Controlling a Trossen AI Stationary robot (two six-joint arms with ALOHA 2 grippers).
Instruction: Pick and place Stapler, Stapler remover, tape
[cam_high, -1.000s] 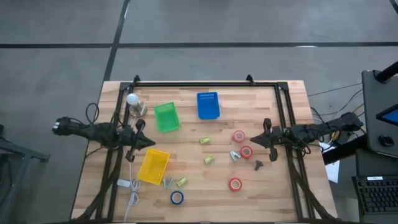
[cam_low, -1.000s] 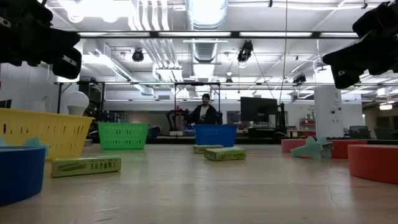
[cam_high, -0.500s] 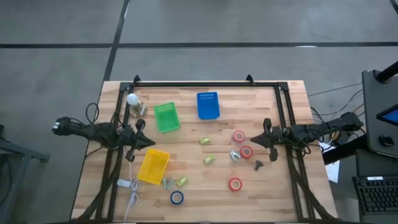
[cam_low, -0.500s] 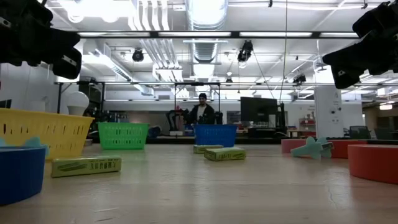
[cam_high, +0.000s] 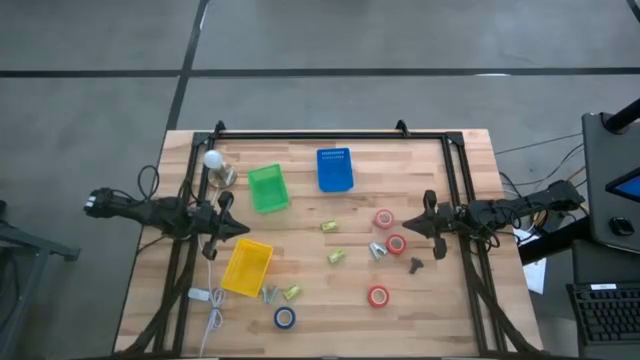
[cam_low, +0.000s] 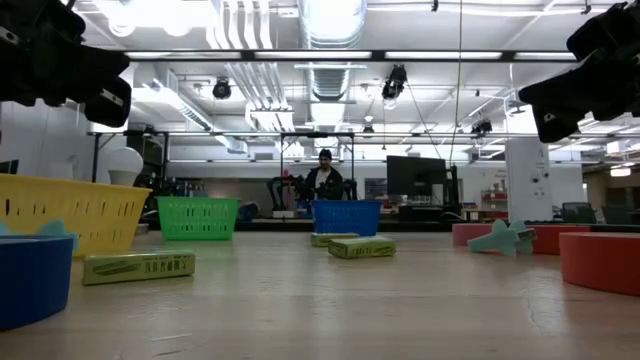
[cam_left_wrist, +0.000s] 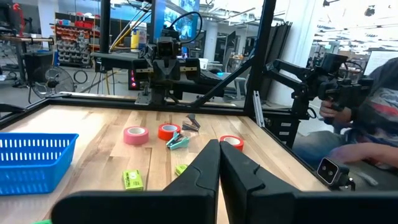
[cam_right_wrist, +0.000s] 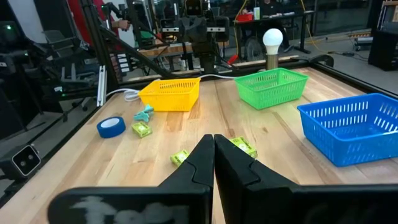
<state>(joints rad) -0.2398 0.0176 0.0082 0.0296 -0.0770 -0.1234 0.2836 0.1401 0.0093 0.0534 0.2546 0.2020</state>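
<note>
Both arms hover above the table and touch nothing. My left gripper (cam_high: 245, 229) is shut at the table's left, between the green bin (cam_high: 267, 188) and the yellow bin (cam_high: 247, 267). My right gripper (cam_high: 404, 226) is shut at the right, beside two red tape rolls (cam_high: 384, 219) (cam_high: 396, 244). A third red tape roll (cam_high: 378, 296) and a blue tape roll (cam_high: 285, 318) lie flat nearer the near edge. Yellow-green staplers (cam_high: 327, 227) (cam_high: 336, 257) (cam_high: 292, 293) lie mid-table. Teal staple removers (cam_high: 377, 250) (cam_high: 270, 293) and a dark one (cam_high: 416, 265) rest on the wood.
A blue bin (cam_high: 335, 169) stands toward the far edge. A lamp with a white bulb (cam_high: 213, 160) sits at the far left, and a white cable (cam_high: 210, 300) lies near the left front. A black frame rail (cam_high: 330, 136) runs along the far edge. A person (cam_low: 325, 180) stands in the room beyond the table.
</note>
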